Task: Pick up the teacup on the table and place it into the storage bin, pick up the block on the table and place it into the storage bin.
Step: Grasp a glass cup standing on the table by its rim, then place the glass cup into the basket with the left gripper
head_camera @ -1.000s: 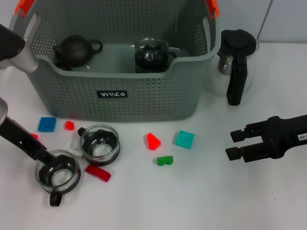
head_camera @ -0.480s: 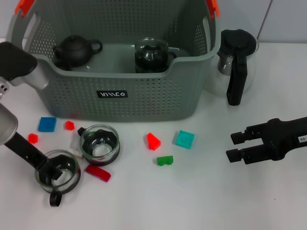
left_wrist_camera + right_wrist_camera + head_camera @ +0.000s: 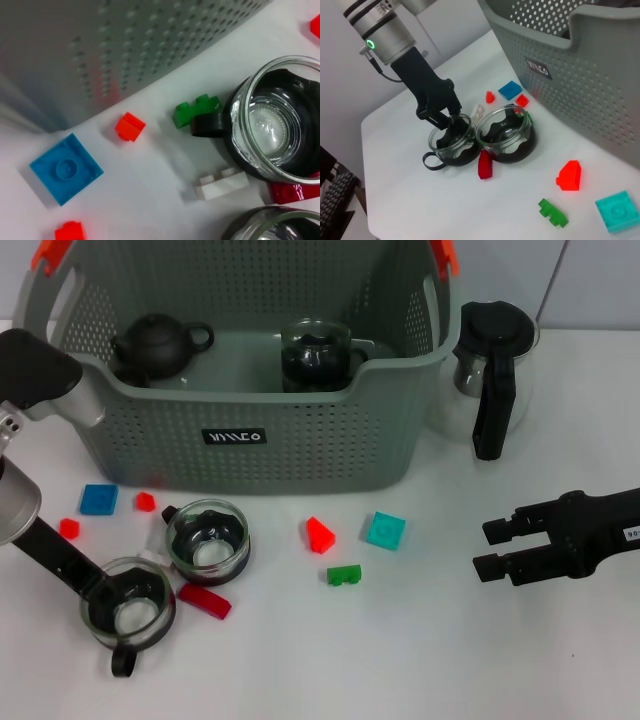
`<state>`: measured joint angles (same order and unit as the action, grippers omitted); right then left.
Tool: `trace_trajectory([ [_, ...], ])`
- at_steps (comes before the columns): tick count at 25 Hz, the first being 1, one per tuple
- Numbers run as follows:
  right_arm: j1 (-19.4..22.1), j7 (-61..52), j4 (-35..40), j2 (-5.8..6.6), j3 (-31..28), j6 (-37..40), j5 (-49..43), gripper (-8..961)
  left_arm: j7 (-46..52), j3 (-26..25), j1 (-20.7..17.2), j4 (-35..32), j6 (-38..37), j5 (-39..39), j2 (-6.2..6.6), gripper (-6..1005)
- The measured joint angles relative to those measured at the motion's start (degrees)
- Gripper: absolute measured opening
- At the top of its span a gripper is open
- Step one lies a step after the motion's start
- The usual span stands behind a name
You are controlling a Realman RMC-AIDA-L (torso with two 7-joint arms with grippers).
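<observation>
Closing on the rim of a glass teacup (image 3: 125, 612), the left gripper (image 3: 100, 592) sits in front of the grey storage bin (image 3: 250, 440). A second glass teacup (image 3: 207, 540) stands just beside it. The right gripper (image 3: 492, 547) hovers open, well apart from the bin, past a green block (image 3: 344, 575).

Two glass teacups (image 3: 128, 610) (image 3: 208, 541) and scattered blocks (image 3: 320, 536) before the grey storage bin (image 3: 250, 430).

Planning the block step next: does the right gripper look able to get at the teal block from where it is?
Probably yes. The right gripper hovers open over bare table, and the teal block lies alone with nothing between them.
</observation>
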<state>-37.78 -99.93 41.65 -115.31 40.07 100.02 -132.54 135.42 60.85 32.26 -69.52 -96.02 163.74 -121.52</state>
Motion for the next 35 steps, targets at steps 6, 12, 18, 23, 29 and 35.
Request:
trace_trajectory([
  [6,-0.01,0.0,0.0,0.0,0.0,0.0,0.0,716,0.67,0.06,0.23,-0.09,-0.27,0.0,0.33,227],
  [12,-0.16,0.0,0.01,0.0,0.0,0.0,0.0,715,0.7,-0.48,0.51,-0.13,-1.02,-0.07,0.56,41],
  [18,-0.17,-0.11,0.01,0.0,0.0,0.03,0.01,715,-3.63,-8.31,2.64,-5.31,-11.57,-4.87,1.43,41],
  [23,-0.28,-0.25,0.01,-0.02,0.06,0.8,0.0,714,-7.29,-21.38,6.68,-10.18,-22.3,-14.37,4.73,40],
  [29,-0.01,-0.33,0.02,-0.02,-0.38,1.57,0.02,714,-6.18,-24.64,9.79,-7.81,-21.09,-27.1,9.16,40],
  [35,-0.41,-0.01,0.02,-0.09,-0.96,1.59,0.1,714,-6.62,-26.03,15.41,-5.58,-12.74,-30.41,9.84,41],
])
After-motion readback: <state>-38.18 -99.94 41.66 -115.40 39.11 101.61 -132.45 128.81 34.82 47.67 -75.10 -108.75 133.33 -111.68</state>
